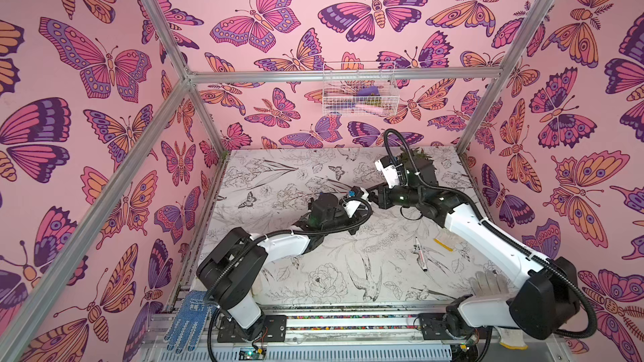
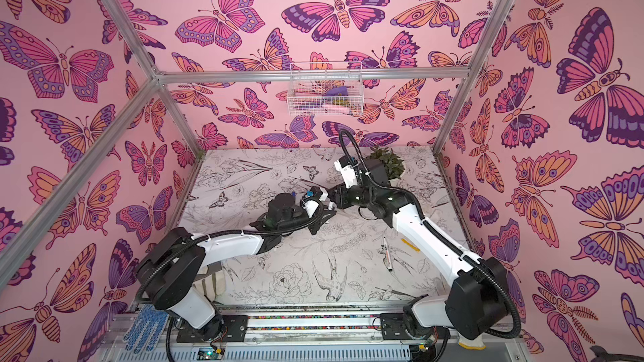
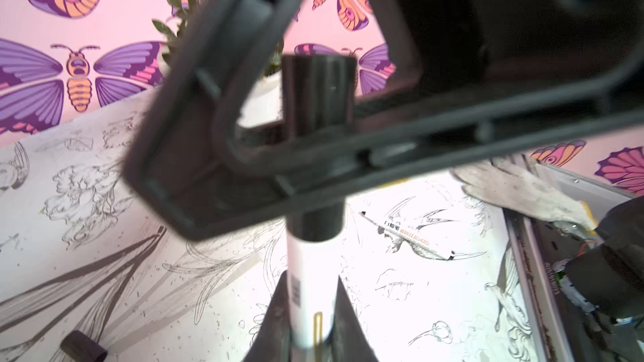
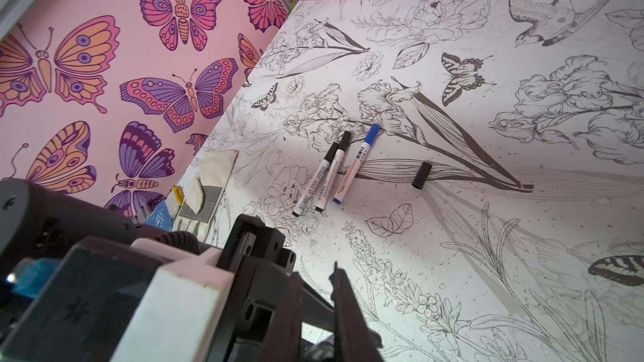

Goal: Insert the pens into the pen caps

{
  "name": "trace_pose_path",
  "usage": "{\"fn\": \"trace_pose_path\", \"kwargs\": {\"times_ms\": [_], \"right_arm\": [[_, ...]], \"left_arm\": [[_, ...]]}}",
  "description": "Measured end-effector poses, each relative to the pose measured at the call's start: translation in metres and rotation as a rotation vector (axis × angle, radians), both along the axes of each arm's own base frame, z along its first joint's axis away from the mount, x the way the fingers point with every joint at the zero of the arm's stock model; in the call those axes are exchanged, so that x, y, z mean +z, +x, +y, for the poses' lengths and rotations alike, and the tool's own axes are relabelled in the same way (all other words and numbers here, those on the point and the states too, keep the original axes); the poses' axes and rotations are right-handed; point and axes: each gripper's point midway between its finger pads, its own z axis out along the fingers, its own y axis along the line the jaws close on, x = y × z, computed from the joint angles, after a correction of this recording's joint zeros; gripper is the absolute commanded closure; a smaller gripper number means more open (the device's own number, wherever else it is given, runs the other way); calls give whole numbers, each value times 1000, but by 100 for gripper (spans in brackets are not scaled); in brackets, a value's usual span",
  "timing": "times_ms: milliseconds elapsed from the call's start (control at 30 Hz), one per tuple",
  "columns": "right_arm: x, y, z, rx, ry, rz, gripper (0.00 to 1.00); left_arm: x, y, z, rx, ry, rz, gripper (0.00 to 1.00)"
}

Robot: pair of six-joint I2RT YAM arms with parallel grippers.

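My left gripper [image 3: 312,275] is shut on a white pen [image 3: 310,304] that stands up from its jaws. A black pen cap [image 3: 319,92] sits on the pen's end. My right gripper [image 4: 315,269] reaches across and is shut on that cap, its fingers [image 3: 383,141] hiding the cap's middle. In both top views the left gripper [image 1: 360,193] and the right gripper [image 1: 375,190] meet above the table's middle. A bare pen [image 1: 421,254] [image 3: 407,238] lies on the table. A loose black cap [image 4: 421,175] lies beside three capped pens [image 4: 332,172].
A potted plant [image 1: 416,158] stands at the back right behind the right arm. A wire basket [image 1: 359,90] hangs on the back wall. A blue glove [image 1: 188,322] lies at the front left, a white glove [image 1: 488,285] at the front right.
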Motion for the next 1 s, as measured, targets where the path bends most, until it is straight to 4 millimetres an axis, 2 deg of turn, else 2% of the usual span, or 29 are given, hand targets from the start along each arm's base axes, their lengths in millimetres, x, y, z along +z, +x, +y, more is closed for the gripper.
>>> {"fn": "trace_pose_path", "kwargs": {"times_ms": [300, 700, 1000], "right_arm": [[-38, 13, -2, -67, -7, 42, 100], [-91, 24, -6, -138, -146, 65, 100], [-108, 28, -17, -188, -208, 79, 100]], "left_arm": [[-34, 15, 1, 71, 50, 30, 100], [-90, 32, -12, 73, 33, 72, 100], [-104, 38, -21, 51, 21, 57, 100]]}}
